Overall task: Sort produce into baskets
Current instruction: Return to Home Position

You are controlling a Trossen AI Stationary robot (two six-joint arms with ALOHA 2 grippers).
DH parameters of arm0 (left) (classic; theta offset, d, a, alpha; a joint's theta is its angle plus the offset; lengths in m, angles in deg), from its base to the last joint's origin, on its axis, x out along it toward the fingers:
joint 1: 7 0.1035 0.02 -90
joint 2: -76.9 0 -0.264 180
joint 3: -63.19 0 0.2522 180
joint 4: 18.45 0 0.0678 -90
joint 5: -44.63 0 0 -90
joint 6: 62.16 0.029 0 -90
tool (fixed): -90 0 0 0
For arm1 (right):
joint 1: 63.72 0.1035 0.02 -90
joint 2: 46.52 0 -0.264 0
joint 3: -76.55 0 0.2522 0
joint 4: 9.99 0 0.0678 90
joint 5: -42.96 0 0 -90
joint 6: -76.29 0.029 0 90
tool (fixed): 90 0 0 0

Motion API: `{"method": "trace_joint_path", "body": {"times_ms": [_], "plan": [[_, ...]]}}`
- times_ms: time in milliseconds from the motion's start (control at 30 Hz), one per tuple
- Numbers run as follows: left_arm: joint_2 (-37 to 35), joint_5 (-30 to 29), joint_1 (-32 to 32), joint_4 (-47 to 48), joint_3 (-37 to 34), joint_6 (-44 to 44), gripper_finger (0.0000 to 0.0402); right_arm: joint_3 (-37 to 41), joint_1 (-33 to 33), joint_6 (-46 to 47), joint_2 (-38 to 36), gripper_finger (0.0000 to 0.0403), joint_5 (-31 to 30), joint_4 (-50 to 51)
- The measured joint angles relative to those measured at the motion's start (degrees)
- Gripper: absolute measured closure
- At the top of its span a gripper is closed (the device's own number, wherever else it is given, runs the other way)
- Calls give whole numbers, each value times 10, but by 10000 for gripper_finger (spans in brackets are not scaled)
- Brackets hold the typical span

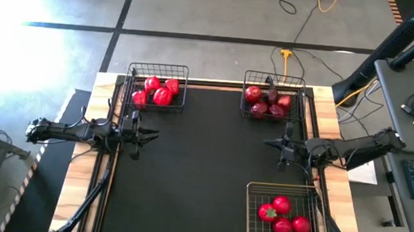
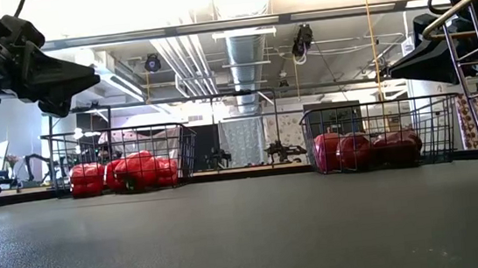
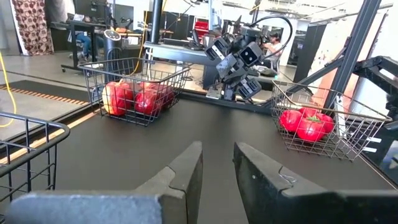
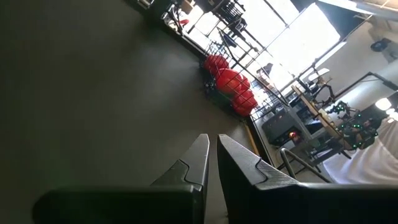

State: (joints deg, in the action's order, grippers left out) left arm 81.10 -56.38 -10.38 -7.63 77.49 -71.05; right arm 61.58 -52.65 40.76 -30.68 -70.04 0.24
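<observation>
both arms are parked on my screen, facing each other across the black mat (image 1: 203, 174). the left gripper (image 1: 153, 133) hangs over the mat's left edge and the right gripper (image 1: 268, 143) over its right side, well apart, with bare mat between them.

in the left wrist view its fingers (image 3: 186, 171) stand a narrow gap apart with nothing between them. in the right wrist view the fingers (image 4: 196, 158) are almost together, just a thin slit, also holding nothing.

all the produce i can see sits in baskets. the far-left basket (image 1: 186, 85) holds the glossy red peppers (image 1: 162, 95), heaped together. the far-right basket (image 1: 245, 86) holds the dark maroon fruits (image 1: 258, 109), crowded against one another. the near-right basket (image 1: 253, 207), just below the right arm in the high view, holds four tomatoes (image 1: 281, 204) with green tops, clustered around its middle.

from the low view the two far baskets stand upright on the mat's back edge, peppers on the left and maroon fruits on the right, and only the tall wire side of the near basket shows at the right edge. neither gripper touches a basket.
</observation>
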Motion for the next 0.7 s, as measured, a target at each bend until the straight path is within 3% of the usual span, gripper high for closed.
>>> {"method": "trace_joint_path", "body": {"times_ms": [200,467,633,700], "plan": [[1,0,0,-1,0,0,325,0,4,0,-16,376,0,5],[2,0,0,-3,0,0,325,-1,-9,0,-155,376,20,13],[3,0,0,-5,0,0,325,-2,-9,2,-158,376,20,2],[2,0,0,-5,0,0,325,-4,-9,53,-158,376,45,-11]]}}
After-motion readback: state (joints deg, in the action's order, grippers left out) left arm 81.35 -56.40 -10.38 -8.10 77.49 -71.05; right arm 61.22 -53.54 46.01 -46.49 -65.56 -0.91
